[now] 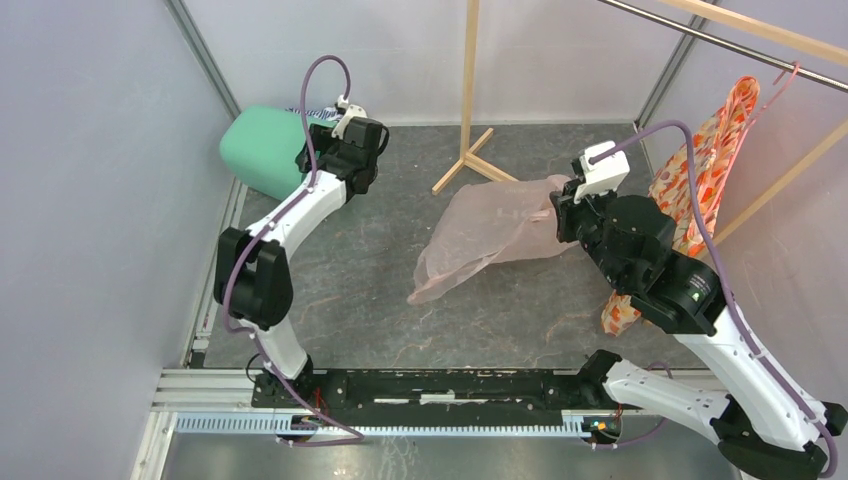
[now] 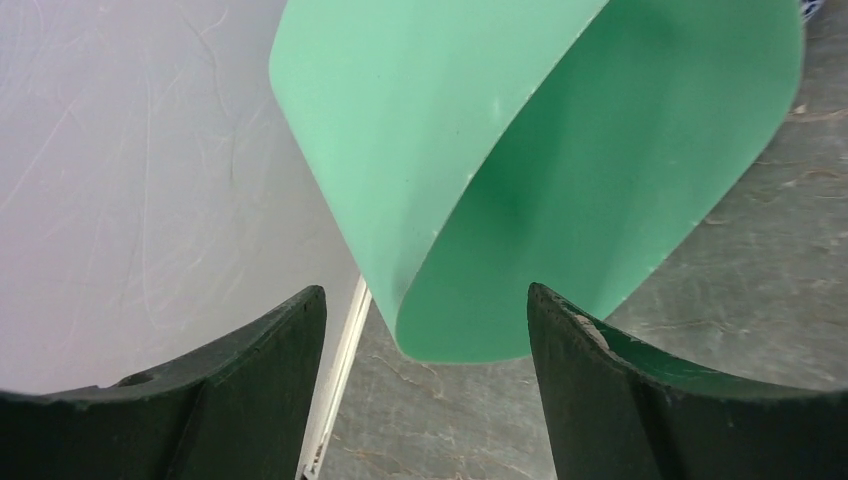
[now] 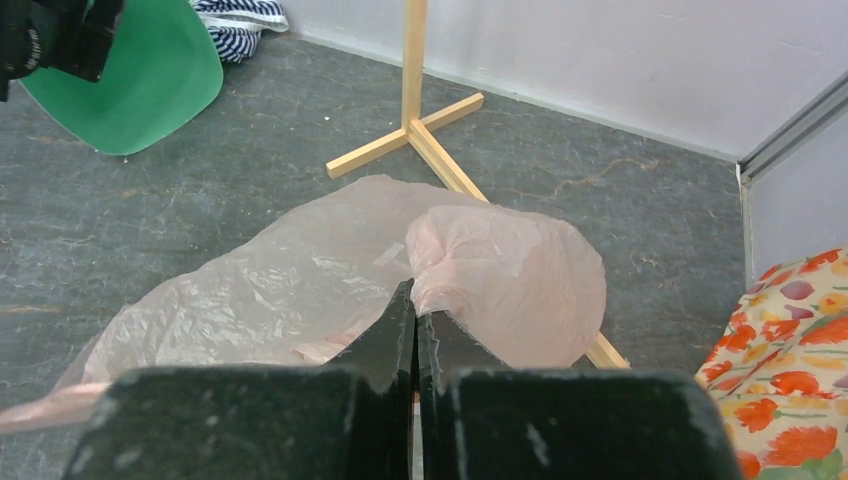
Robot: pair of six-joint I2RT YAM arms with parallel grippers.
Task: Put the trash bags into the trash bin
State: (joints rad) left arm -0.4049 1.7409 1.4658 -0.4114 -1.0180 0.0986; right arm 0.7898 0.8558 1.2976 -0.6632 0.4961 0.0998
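The mint-green trash bin [image 1: 262,150] lies on its side at the far left, its mouth facing right. My left gripper [image 1: 314,152] is at its rim. In the left wrist view the bin [image 2: 560,170] fills the top, and the open gripper [image 2: 427,300] has one finger on each side of the rim's lowest part, not touching it. The pale pink trash bag [image 1: 490,235] hangs from my right gripper in the middle. My right gripper [image 1: 560,205] is shut on a bunched fold at its right end, seen in the right wrist view [image 3: 415,300] with the bag [image 3: 280,290] trailing left.
A wooden stand [image 1: 468,150] has its foot just behind the bag [image 3: 415,130]. The orange floral garment [image 1: 700,170] hangs on a rail at the right [image 3: 790,340]. A blue-white striped cloth [image 3: 240,15] lies behind the bin. Walls close in left and back.
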